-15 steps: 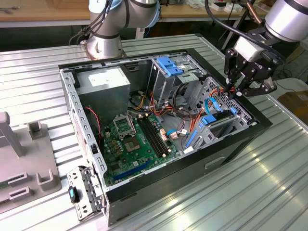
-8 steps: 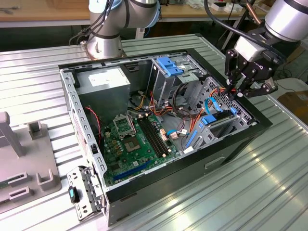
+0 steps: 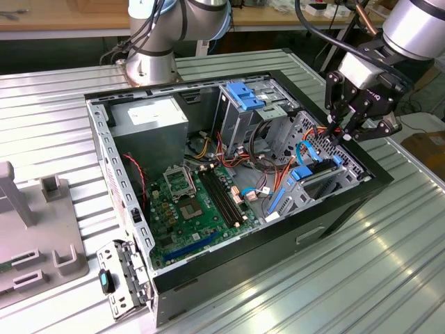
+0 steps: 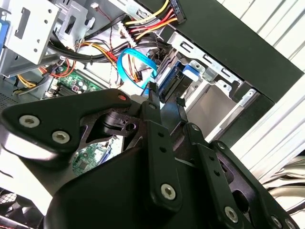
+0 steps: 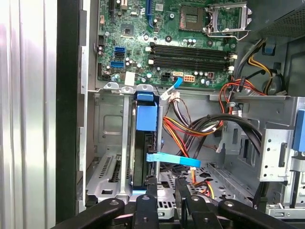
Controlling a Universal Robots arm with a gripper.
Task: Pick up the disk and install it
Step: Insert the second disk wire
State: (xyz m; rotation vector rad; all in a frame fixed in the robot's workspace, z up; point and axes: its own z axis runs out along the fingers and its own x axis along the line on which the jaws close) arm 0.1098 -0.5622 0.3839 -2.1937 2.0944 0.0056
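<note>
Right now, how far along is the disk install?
Done: the disk already stands on edge in its bay inside the computer case, with its blue rails showing. In hand: nothing; the pincer hangs just above the disk, fingers apart. Left: I cannot tell whether the disk is fully seated.

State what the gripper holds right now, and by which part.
Nothing. The gripper hangs empty, its fingers a little apart with nothing between them, just above the disk, which stands on edge in its bay inside the computer case.
</note>
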